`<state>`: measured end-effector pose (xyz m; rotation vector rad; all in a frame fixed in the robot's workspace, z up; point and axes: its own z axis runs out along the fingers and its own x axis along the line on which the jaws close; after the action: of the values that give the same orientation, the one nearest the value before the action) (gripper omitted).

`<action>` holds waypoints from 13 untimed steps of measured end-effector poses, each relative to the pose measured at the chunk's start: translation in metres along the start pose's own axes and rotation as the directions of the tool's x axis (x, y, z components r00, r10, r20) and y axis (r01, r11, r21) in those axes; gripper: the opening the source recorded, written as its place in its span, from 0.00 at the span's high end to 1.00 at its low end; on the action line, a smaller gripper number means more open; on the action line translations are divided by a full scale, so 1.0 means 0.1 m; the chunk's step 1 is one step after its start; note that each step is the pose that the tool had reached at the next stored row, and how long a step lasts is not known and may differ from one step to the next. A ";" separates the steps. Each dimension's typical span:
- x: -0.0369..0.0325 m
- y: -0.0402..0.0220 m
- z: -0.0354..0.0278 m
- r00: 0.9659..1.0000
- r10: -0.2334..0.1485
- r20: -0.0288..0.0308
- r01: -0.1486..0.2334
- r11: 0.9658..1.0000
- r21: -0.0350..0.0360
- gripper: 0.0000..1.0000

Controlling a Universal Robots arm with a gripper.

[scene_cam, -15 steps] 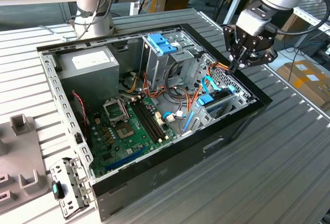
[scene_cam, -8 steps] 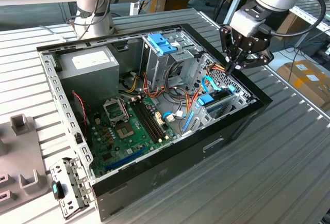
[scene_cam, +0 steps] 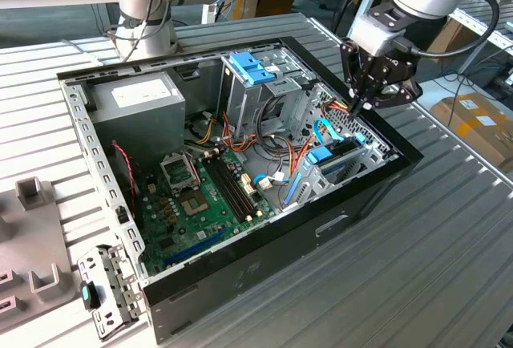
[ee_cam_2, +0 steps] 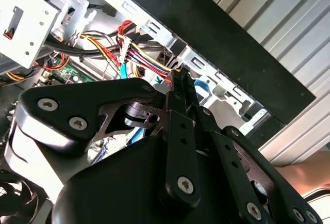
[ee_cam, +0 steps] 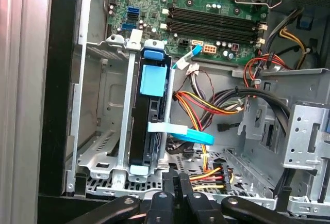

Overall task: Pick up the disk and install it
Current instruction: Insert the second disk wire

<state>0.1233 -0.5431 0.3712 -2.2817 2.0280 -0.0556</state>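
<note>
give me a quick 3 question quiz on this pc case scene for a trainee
1. True or false: the disk already sits on edge in the metal cage inside the case.
2. In the exterior view, the gripper hangs over which end of the open case? A) the exterior view's left B) the exterior view's right C) over the power supply
3. Fill in: a flat ____ cable crosses in front of the disk.

Key: 1 true; 2 B; 3 blue
</note>
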 end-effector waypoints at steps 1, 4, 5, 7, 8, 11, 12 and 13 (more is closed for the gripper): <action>-0.001 0.009 0.000 1.000 0.003 0.000 -0.003 1.000 0.000 0.84; -0.004 0.031 0.004 1.000 0.017 -0.002 -0.017 1.000 0.001 0.84; -0.004 0.035 0.006 1.000 0.024 -0.002 -0.024 1.000 0.001 0.84; -0.005 0.041 0.012 0.999 0.043 -0.004 -0.043 0.999 0.001 0.84; -0.005 0.041 0.015 0.999 0.053 -0.005 -0.053 0.999 0.002 0.84; -0.005 0.053 0.024 0.994 0.104 -0.009 -0.104 0.995 0.004 0.84; -0.005 0.071 0.024 0.994 0.108 -0.009 -0.108 0.994 0.004 0.84; 0.002 0.081 0.024 0.994 0.109 -0.007 -0.109 0.994 0.004 0.84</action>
<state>0.1155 -0.5442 0.3681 -2.1668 2.1502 -0.0598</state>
